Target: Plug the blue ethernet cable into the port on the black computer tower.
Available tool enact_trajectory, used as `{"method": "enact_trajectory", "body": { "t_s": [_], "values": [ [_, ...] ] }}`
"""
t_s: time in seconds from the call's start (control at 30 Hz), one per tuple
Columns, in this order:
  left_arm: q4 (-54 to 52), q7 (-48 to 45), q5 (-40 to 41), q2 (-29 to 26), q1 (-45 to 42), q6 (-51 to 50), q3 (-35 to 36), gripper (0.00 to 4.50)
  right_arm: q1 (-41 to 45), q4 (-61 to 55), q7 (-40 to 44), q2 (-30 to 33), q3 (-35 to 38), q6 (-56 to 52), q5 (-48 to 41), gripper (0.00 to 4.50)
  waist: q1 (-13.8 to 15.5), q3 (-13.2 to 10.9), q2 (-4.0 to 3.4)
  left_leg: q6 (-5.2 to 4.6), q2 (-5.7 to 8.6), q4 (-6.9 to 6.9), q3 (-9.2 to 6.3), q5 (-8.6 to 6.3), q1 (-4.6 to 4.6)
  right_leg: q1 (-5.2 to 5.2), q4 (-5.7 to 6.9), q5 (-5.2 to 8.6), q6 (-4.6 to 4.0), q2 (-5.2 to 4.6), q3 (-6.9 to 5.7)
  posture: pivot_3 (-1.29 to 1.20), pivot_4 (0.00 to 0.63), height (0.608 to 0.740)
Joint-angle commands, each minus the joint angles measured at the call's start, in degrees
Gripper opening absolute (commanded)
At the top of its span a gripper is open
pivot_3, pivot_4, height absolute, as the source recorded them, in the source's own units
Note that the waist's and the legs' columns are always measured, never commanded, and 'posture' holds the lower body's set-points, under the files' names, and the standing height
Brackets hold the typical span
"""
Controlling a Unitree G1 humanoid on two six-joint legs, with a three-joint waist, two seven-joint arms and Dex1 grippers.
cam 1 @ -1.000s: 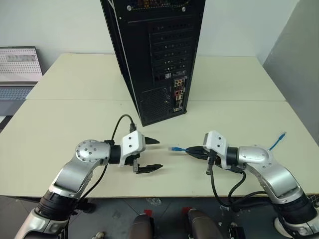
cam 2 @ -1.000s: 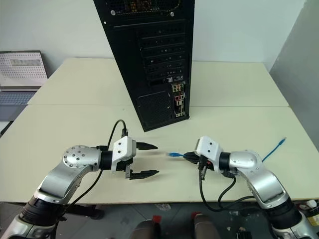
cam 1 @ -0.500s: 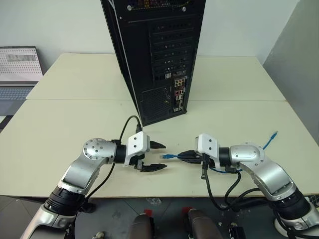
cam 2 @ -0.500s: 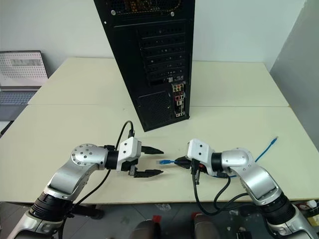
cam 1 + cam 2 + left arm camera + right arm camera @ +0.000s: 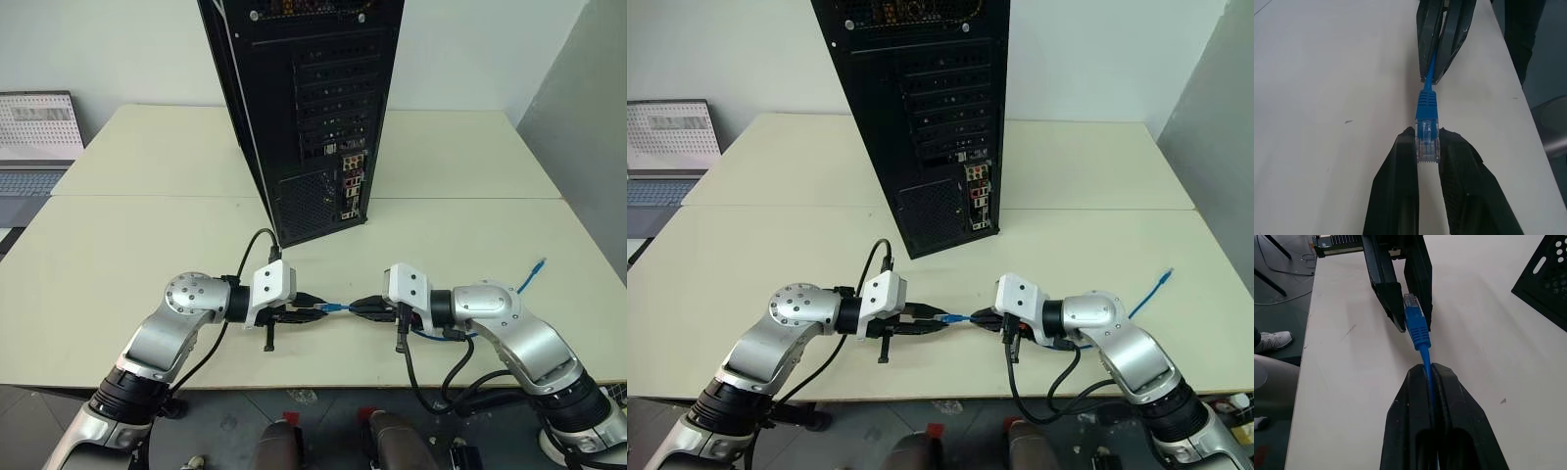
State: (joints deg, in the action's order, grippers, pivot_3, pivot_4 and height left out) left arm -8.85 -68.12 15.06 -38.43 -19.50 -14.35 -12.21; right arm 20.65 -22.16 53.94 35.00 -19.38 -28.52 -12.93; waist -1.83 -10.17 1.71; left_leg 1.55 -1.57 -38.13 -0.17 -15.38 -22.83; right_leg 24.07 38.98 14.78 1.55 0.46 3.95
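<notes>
1. Head views: the left gripper [image 5: 312, 311] and the right gripper [image 5: 361, 307] are facing each other low over the worktop [image 5: 147, 225], sharing the blue ethernet cable [image 5: 336, 307] between them. This looks like a hand-over, so that the plug end can be gripped directly for aiming. The far end of the cable is trailing off toward the worktop's right edge. The black computer tower [image 5: 304, 98] is standing upright beyond both arms, its rear panel turned toward them. The port [image 5: 350, 177] is sitting among the connectors low on that panel, well apart from the plug.

2. Left wrist view: the left fingers [image 5: 1398, 181] are closing narrowly on the clear plug of the cable, pinching it from both sides, probably to keep it straight for insertion.

3. Right wrist view: the right fingers [image 5: 1410, 401] are pressing together on the cord just behind the plug's blue boot, likely steadying it while the other gripper takes hold.
</notes>
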Motion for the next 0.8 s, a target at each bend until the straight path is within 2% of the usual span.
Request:
{"method": "enact_trajectory", "body": {
  "t_s": [0.03, 0.1, 0.13, 0.23, 0.27, 0.33, 0.37, 0.47, 0.5, 0.57, 0.67, 0.8],
  "values": [
    [-0.9, -0.2, -0.4, 0.3, -0.3, 2.2, -0.4, 0.3, 1.0, -1.6, 0.9, 0.2, -0.2, -0.1, -0.3, 0.0, 0.0, 0.0, 0.0, 0.0, 0.0, 0.0, 0.0, 0.0, 0.0, 0.0, 0.0, 0.0, 0.0, 0.0, 0.0, 0.0, 0.15, 0.74],
    [-1.0, -0.6, -0.8, 0.1, 0.2, 3.5, -0.6, 0.3, 1.3, -1.0, 1.3, 0.3, -0.2, 0.1, -0.1, 0.52, 0.0, 0.0, 0.0, 0.0, 0.0, 0.0, 0.0, 0.0, 0.0, 0.0, 0.0, 0.0, 0.0, 0.0, 0.0, 0.0, 0.15, 0.74],
    [-0.9, -0.7, -1.0, 0.1, 0.4, 4.1, -0.7, 0.3, 1.4, -0.7, 1.5, 0.3, -0.1, 0.2, -0.1, 0.58, 0.0, 0.0, 0.0, 0.0, 0.0, 0.0, 0.0, 0.0, 0.0, 0.0, 0.0, 0.0, 0.0, 0.0, 0.0, 0.0, 0.15, 0.74],
    [0.1, -0.1, -2.8, 0.2, 1.0, 9.8, -0.6, 0.3, 2.5, -0.3, 4.1, 2.1, 1.5, -0.1, -1.4, 1.44, 0.0, 0.0, 0.0, 0.0, 0.0, 0.0, 0.0, 0.0, 0.0, 0.0, 0.0, 0.0, 0.0, 0.0, 0.0, 0.0, 0.15, 0.74],
    [0.6, 0.4, -3.6, 0.5, 1.1, 12.4, -0.5, 0.3, 2.8, -0.4, 5.2, 3.0, 2.3, -0.6, -2.2, 1.55, 0.0, 0.0, 0.0, 0.0, 0.0, 0.0, 0.0, 0.0, 0.0, 0.0, 0.0, 0.0, 0.0, 0.0, 0.0, 0.0, 0.15, 0.74],
    [2.3, 1.5, -6.4, 0.7, 1.2, 19.0, -0.8, 0.3, 3.0, -1.0, 7.0, 4.7, 4.2, -2.3, -4.5, 2.07, 0.1, 0.0, 0.0, 0.0, -0.02, 0.0, 0.0, 0.0, 0.0, 0.0, 0.0, 0.0, 0.0, -0.03, 0.0, 0.0, 0.15, 0.74],
    [3.5, 2.2, -8.0, 0.8, 1.2, 23.1, -0.9, 0.3, 3.0, -1.3, 7.6, 5.3, 5.1, -3.7, -6.1, 2.14, 0.1, 0.0, 0.0, 0.0, -0.02, 0.0, -0.01, 0.0, 0.01, -0.02, -0.01, 0.0, 0.0, -0.04, -0.01, 0.0, 0.15, 0.74],
    [8.2, 5.8, -13.0, 1.6, 0.4, 36.2, -0.6, 0.3, 2.8, -2.6, 7.9, 5.5, 8.4, -9.2, -12.1, 2.71, 0.1, 0.0, 0.0, 0.0, -0.01, 0.0, -0.01, 0.0, 0.01, -0.02, -0.01, 0.0, -0.01, -0.05, -0.01, 0.0, 0.15, 0.74],
    [10.1, 7.5, -14.8, 2.0, 0.0, 41.4, -0.4, 0.3, 2.6, -2.9, 7.2, 4.7, 9.4, -11.1, -14.0, 3.05, 0.1, 0.0, 0.0, 0.0, -0.01, 0.0, -0.01, 0.0, 0.01, -0.02, -0.01, -0.01, -0.01, -0.05, -0.01, 0.0, 0.15, 0.74],
    [13.8, 11.2, -18.0, 2.8, -0.9, 50.7, 0.0, 0.3, 2.3, -3.5, 5.3, 2.9, 10.9, -14.5, -17.2, 3.4, 0.1, 0.0, 0.0, -0.01, -0.04, 0.0, -0.01, 0.0, 0.01, -0.02, -0.01, -0.01, -0.02, -0.05, 0.0, 0.0, 0.15, 0.74],
    [18.0, 16.9, -21.9, 4.0, -2.0, 61.5, 1.0, 0.3, 2.1, -3.8, 1.3, -0.9, 11.8, -18.9, -20.8, 4.14, 0.1, 0.0, 0.0, -0.01, -0.04, 0.0, -0.01, 0.0, 0.0, -0.01, 0.0, -0.01, -0.02, -0.07, 0.01, 0.0, 0.15, 0.74],
    [21.0, 23.8, -26.1, 4.8, -3.0, 70.4, 1.8, 0.3, 2.0, -2.6, -4.3, -6.5, 12.2, -22.6, -23.3, 4.15, 0.1, 0.0, 0.03, 0.0, -0.04, 0.0, -0.02, 0.0, -0.02, -0.01, 0.01, -0.02, -0.01, -0.1, -0.01, 0.0, 0.15, 0.74]
  ]
}}
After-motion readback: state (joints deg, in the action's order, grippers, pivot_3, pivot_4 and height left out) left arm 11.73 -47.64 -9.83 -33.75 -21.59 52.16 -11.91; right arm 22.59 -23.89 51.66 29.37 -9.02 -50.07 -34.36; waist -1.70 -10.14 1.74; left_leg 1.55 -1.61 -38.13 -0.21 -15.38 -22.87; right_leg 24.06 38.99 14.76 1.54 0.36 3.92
